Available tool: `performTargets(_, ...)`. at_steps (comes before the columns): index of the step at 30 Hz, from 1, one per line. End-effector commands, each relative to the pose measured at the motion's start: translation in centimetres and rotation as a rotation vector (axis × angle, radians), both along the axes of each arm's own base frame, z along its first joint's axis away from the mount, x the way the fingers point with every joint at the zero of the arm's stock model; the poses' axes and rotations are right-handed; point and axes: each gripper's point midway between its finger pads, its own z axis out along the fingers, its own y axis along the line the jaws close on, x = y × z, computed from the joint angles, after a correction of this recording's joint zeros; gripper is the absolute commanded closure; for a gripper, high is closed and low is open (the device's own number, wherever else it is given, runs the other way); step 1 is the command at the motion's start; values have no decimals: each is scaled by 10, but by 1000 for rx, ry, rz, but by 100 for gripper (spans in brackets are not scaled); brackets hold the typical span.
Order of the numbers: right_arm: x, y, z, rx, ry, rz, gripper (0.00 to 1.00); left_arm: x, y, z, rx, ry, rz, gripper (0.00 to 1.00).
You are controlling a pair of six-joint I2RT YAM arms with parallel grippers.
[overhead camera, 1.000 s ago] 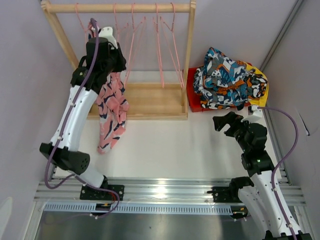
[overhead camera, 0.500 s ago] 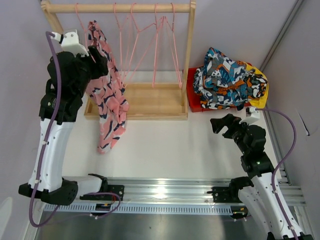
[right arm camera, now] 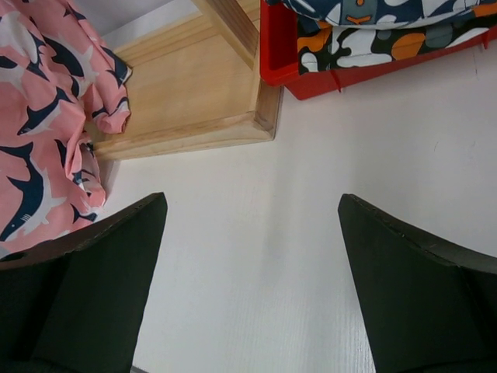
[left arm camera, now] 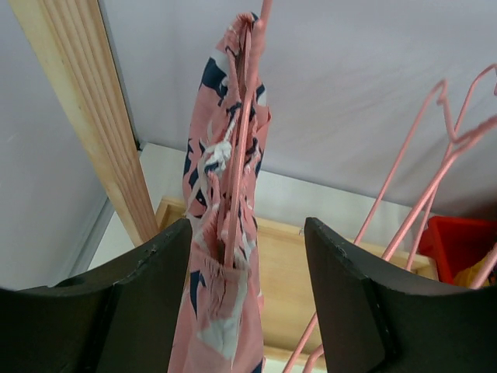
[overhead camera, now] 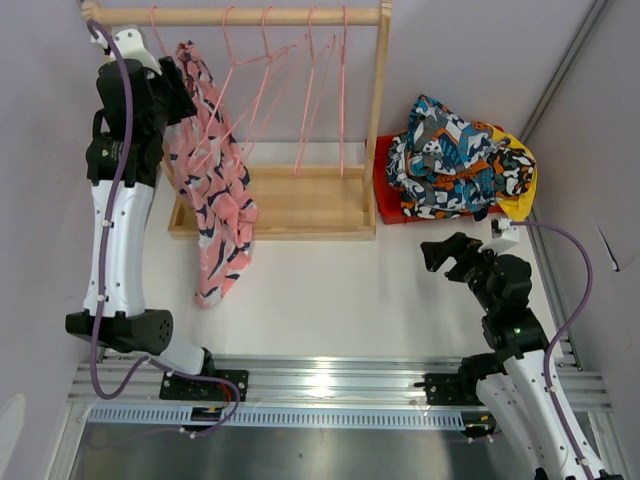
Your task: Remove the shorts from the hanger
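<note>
Pink shorts (overhead camera: pixel 215 190) hang inside the parted left end effector (left arm camera: pixel 247 233); empty hangers (overhead camera: pixel 306 100) alongside; right end effector (right arm camera: pixel 250 202) wide above white surface (right arm camera: pixel 256 272).

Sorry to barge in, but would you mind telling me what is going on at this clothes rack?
The robot is putting shorts on hangers. The left gripper is up at the rail, its open jaws either side of the pink shorts, which hang on the leftmost hanger. The four other hangers are bare, and a pile of patterned shorts sits in the red bin to the right. The right gripper hangs open over the table near that bin, holding nothing.
</note>
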Motion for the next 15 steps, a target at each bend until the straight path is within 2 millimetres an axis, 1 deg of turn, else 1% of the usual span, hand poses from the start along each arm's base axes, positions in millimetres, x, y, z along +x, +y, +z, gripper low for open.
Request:
performTargets(1, 1, -1, 0, -4, -15, -6, 0, 4, 9, 19, 21, -43, 15, 34)
performTargets(2, 1, -1, -2, -7, -11, -4, 1, 6, 9, 22, 20, -47, 12, 34)
performTargets(3, 1, -1, -2, -8, -10, -7, 1, 13, 10, 16, 18, -31, 17, 34)
performTargets(4, 1, -1, -3, -9, -8, -7, 0, 15, 10, 19, 17, -37, 14, 34)
performTargets(6, 0, -1, -3, -16, -9, -6, 1, 23, 10, 10, 15, -13, 14, 35)
performTargets(10, 0, -2, -5, -20, -4, -8, 0, 35, 9, 4, 11, 0, 15, 36)
performTargets(11, 0, -2, -5, -20, -4, -8, 0, 36, 10, 8, 11, -9, 16, 37)
performTargets(13, 0, -2, -5, -19, -3, -8, 0, 43, 11, 0, 14, 11, 21, 43)
performTargets(14, 0, -2, -6, -20, -2, -6, 0, 43, 11, 0, 15, 16, 24, 49)
performTargets(15, 0, -3, -6, -21, -1, -9, 1, 45, 12, -1, 14, 18, 27, 52)
